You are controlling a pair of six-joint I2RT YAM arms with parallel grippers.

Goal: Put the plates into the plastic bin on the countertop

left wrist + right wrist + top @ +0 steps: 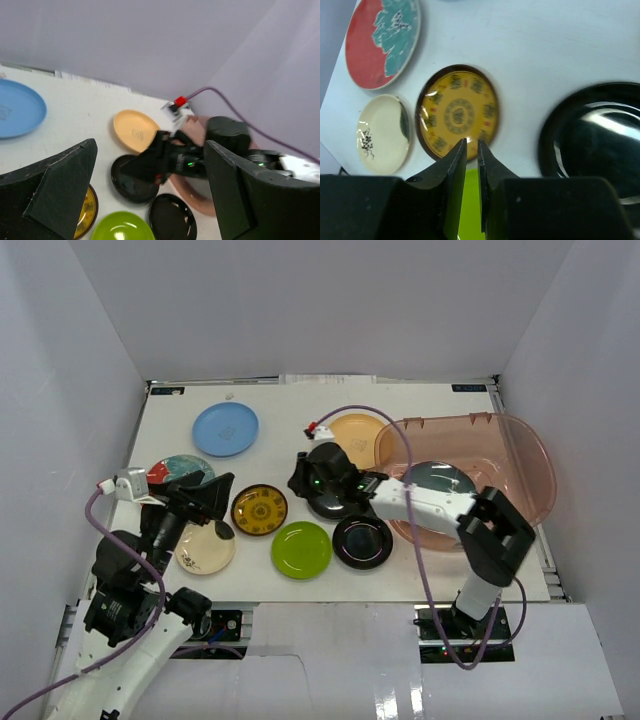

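Top: your right claw (298,478) sits over a black plate (335,506), near the plastic bin (525,445); left claw (222,506) apart. Left wrist: wide, empty. Right wrist: nearly together on nothing, so you risk missing the rim and skidding the plate across the desk (290,410).

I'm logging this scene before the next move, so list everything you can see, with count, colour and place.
plastic bin: one, translucent pinkish-brown, right side of the countertop
dark teal plate: one, inside the bin
light blue plate: one, far left
orange-yellow plate: one, by the bin's left end
red-and-teal plate: one, left edge
yellow-brown patterned plate: one, centre-left
cream plate: one, near left
lime green plate: one, near centre
glossy black plates: two, one near centre, the other beneath the right wrist
left fingers: black, wide apart
right fingers: black, nearly together, empty
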